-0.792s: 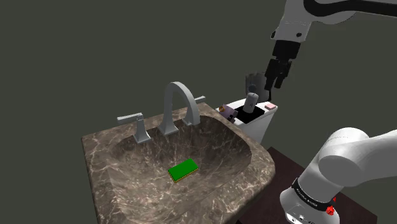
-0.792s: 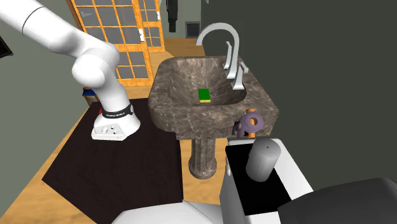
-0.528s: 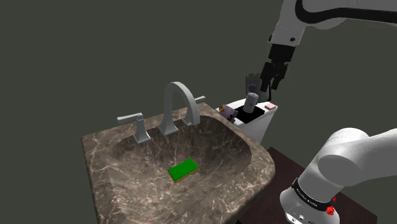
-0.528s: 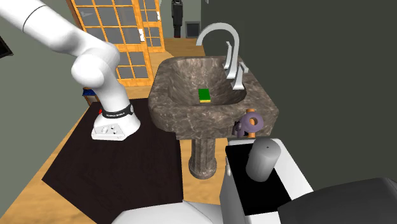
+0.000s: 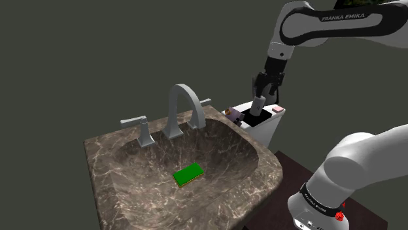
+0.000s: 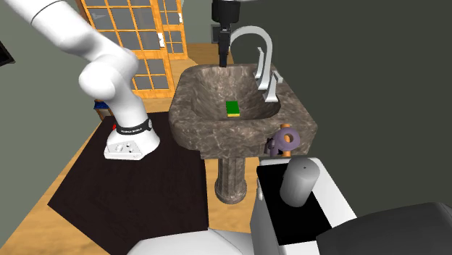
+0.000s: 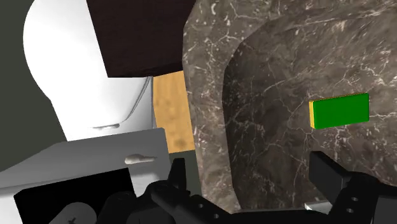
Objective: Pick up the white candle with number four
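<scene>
Shoulder view: since the earlier picture the gripper [image 5: 265, 89] has dropped and swung in. In this view it now lines up with, but is still well away from, the grey candle [image 5: 259, 104], which stands upright on the toilet tank [image 5: 265, 129] beside the sink [image 5: 98, 157]. How far the fingers are spread cannot be judged here.

Second exterior view: the gripper [image 6: 222, 52] was barely a dark scrap at the top edge before, and now reaches down left of the faucet [image 6: 253, 40]. The candle [image 6: 298, 181] stands on a black tray [image 6: 286, 210] on the toilet tank, with clear space between it and the gripper.

Wrist view: the fingers [image 7: 326, 172] stand wide apart with nothing held, over the sink's rim. A green block [image 7: 339, 110] lies in the basin.
</scene>
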Tool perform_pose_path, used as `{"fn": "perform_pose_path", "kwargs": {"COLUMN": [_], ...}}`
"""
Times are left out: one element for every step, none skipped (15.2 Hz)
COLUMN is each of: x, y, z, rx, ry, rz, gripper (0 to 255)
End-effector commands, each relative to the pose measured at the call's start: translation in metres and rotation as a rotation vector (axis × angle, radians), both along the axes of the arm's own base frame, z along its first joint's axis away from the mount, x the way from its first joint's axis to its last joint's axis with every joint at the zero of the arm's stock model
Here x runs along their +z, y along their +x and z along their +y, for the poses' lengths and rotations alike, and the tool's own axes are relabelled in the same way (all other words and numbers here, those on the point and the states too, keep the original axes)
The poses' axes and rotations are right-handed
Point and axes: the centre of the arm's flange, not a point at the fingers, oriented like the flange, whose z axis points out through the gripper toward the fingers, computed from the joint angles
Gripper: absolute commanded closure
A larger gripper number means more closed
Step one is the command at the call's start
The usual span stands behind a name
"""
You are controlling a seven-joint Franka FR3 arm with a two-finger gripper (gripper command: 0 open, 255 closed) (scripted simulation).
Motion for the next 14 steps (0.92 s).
{"fn": "perform_pose_path", "kwargs": {"x": [-0.014,-0.021,-0.028,-0.034,-0.040,-0.047,-0.053,-0.059,-0.065,-0.071,-0.076,-0.082,-0.088,-0.093], "y": [0.013,0.020,0.026,0.032,0.038,0.044,0.049,0.055,0.060,0.065,0.071,0.076,0.080,0.085], "z": [-0.015,-0.023,-0.030,-0.039,-0.047,-0.055,-0.064,-0.072,-0.081,-0.090,-0.099,-0.109,-0.118,-0.128], "rx": [-0.039,-0.058,-0.078,-0.097,-0.116,-0.136,-0.155,-0.174,-0.194,-0.213,-0.232,-0.251,-0.271,-0.290], "ry": [-0.017,-0.025,-0.033,-0.041,-0.049,-0.057,-0.066,-0.074,-0.082,-0.090,-0.098,-0.106,-0.114,-0.122], "rz": [-0.011,-0.015,-0.020,-0.024,-0.028,-0.033,-0.037,-0.041,-0.046,-0.050,-0.054,-0.059,-0.063,-0.067], "gripper": [0,0,0,0,0,0,0,0,0,0,0,0,0,0]}}
